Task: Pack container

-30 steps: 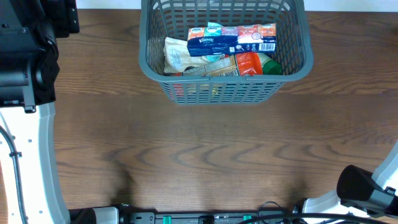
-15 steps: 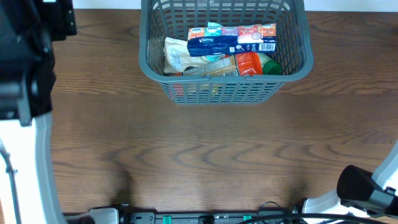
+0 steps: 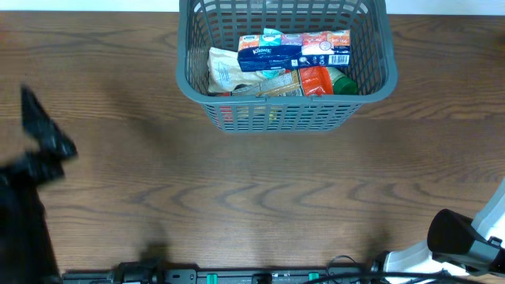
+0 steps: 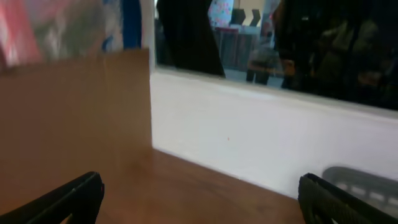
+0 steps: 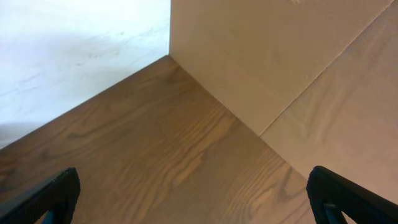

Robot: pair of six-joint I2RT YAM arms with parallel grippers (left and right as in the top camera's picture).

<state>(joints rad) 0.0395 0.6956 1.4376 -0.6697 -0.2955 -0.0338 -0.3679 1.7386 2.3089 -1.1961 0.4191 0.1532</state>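
Overhead, the grey basket [image 3: 189, 79] sits at the top centre of the frame on the wooden tabletop [image 3: 260, 197]. It holds tissue packs [image 3: 268, 54], a pale pouch [image 3: 225, 71] and an orange bottle [image 3: 316, 80]. The left arm [image 3: 43, 146] is a blur at the left edge, well apart from the basket. In the wrist views, the left fingers [image 4: 68, 198] are spread wide, and the right fingers [image 5: 43, 194] are likewise apart over tabletop.
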